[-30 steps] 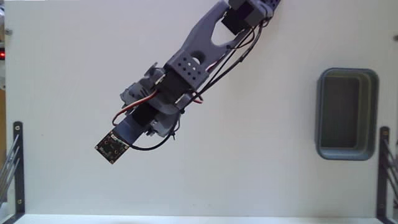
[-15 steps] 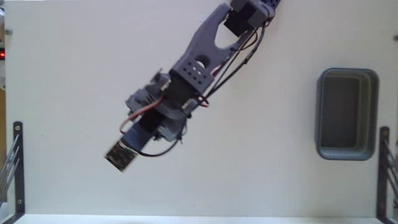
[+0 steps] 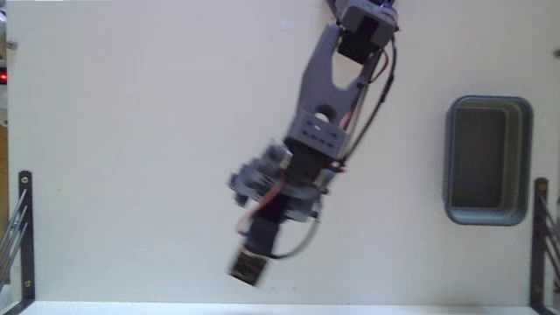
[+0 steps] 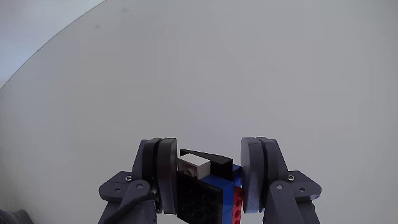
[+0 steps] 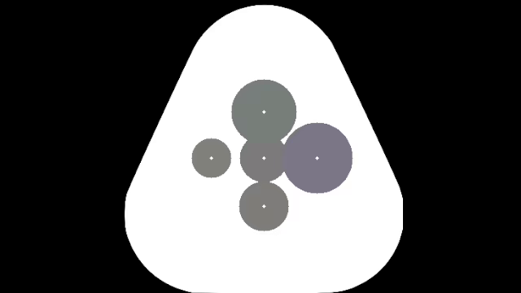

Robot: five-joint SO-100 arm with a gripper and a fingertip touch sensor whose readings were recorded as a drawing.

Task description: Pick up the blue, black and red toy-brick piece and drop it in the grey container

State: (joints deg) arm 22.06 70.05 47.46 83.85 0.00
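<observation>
The white table (image 3: 131, 131) is bare but for the arm (image 3: 319, 114) and, at the right edge in the fixed view, the grey container (image 3: 488, 159), well apart from the gripper (image 4: 205, 180). Its fingers (image 4: 163, 174) pinch the toy-brick piece (image 4: 202, 186), black with blue and red showing. The carrying step looks under way; next, swing right until over the container's hollow, then release.
</observation>
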